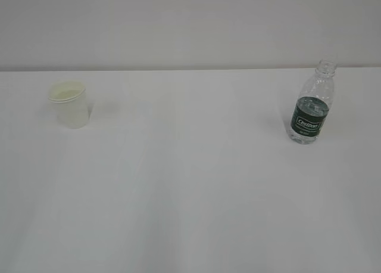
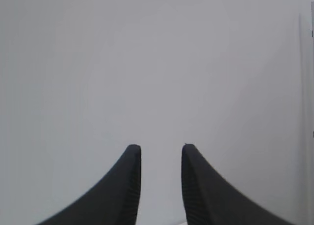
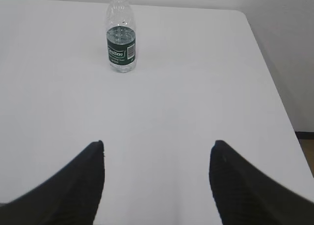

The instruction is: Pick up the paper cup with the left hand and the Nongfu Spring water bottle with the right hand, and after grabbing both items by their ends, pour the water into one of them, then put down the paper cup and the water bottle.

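Far ahead of right end effector [image 3: 157, 158]: bottle [image 3: 120, 36], upright, untouched.

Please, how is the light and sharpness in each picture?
Exterior view: soft even light, pale paper cup almost merges with the white table; faint shadows. Left wrist view: only the blurred left pincer on plain grey. Right wrist view: bottle fairly sharp, right pincer blurred.

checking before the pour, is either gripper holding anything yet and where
Nothing is held. Left gripper is partly closed and right gripper is open, both empty; paper cup and bottle stand untouched.
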